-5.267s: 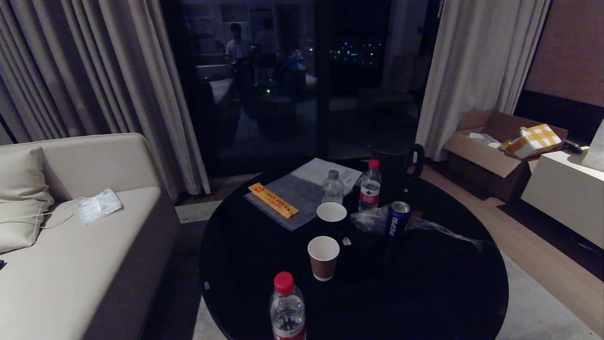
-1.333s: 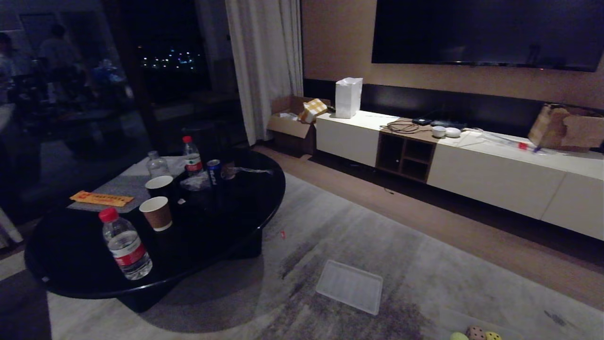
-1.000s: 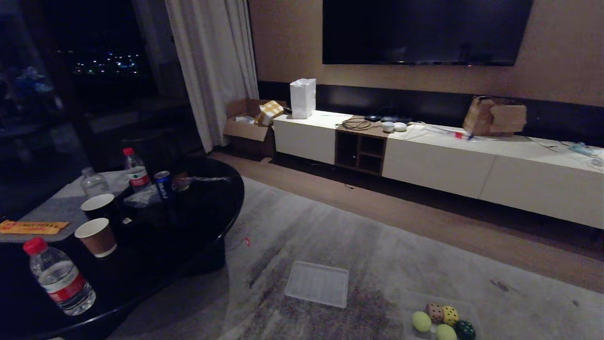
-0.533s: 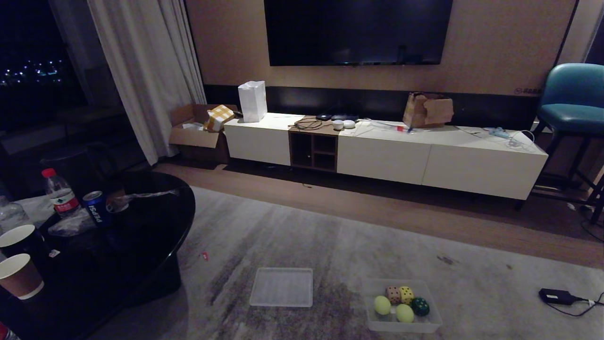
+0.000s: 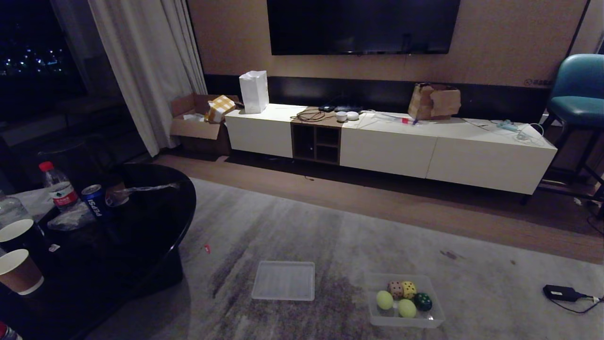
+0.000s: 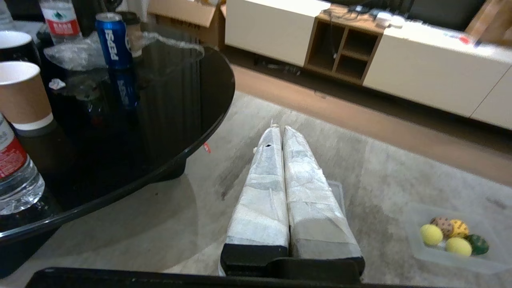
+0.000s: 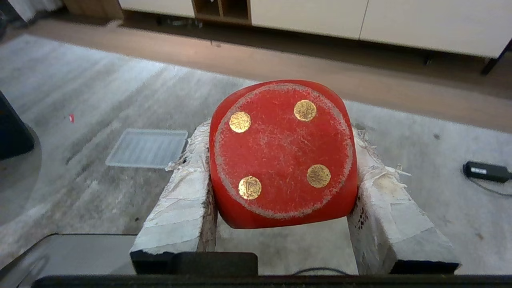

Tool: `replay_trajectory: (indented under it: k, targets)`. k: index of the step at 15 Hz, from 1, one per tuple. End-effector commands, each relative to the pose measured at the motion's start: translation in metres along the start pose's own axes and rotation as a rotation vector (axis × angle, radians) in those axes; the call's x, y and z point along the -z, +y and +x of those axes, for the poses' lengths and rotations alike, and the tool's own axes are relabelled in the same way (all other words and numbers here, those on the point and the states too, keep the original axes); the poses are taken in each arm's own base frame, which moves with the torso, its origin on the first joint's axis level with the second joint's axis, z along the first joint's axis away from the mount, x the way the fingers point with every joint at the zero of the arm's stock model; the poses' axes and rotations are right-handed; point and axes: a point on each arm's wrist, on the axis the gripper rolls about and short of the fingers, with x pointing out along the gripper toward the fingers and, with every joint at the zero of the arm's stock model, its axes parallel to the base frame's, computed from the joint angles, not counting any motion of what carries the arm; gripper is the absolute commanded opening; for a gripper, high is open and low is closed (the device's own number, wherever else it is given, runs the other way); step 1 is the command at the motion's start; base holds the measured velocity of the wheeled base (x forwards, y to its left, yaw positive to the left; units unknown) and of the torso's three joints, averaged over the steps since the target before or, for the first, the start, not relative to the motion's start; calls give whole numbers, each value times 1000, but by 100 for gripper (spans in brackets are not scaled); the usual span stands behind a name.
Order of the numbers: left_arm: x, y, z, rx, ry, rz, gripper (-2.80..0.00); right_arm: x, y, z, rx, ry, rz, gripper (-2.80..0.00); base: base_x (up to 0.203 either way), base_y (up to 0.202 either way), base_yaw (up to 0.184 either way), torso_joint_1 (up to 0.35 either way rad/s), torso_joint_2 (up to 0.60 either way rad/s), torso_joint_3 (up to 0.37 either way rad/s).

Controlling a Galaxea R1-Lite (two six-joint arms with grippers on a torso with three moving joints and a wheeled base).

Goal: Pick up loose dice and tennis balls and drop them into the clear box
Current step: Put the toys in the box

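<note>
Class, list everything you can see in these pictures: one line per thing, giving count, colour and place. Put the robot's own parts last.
clear box: one, see-through, on the rug.
tennis balls: two, yellow-green, in the clear box.
dice in box: three, tan, yellow, dark green, in the clear box.
red die: one, gold pips, held between the right hand's fingers.
lid: one, whitish, flat on the rug beside the box.
round table: one, black, at the left.
Pepsi can: one, blue, on the table.
paper cups: two, on the table.
TV cabinet: one, white, along the wall.
chair: one, teal, far right.
left hand: shut, empty.
right hand: shut on the red die.
</note>
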Motion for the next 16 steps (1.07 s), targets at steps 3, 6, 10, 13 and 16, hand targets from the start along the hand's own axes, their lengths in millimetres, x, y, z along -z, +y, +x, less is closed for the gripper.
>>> replay_trajectory:
  k: [3, 6, 10, 13, 16]
  targets:
    - [1, 0, 0, 7, 6, 30, -280, 0, 0, 0, -1, 3, 0, -280, 0, 0, 0, 3, 6, -185]
    - [1, 0, 0, 5, 6, 25, -280, 0, 0, 0, -1, 3, 0, -280, 0, 0, 0, 3, 5, -195]
    - [1, 0, 0, 7, 6, 37, -280, 0, 0, 0, -1, 3, 0, -280, 0, 0, 0, 4, 1, -197]
    - [1, 0, 0, 8, 6, 50, -280, 0, 0, 0, -1, 3, 0, -280, 0, 0, 0, 3, 3, -201]
    - [1, 0, 0, 7, 5, 48, -280, 0, 0, 0, -1, 3, 0, -280, 0, 0, 0, 3, 2, -196]
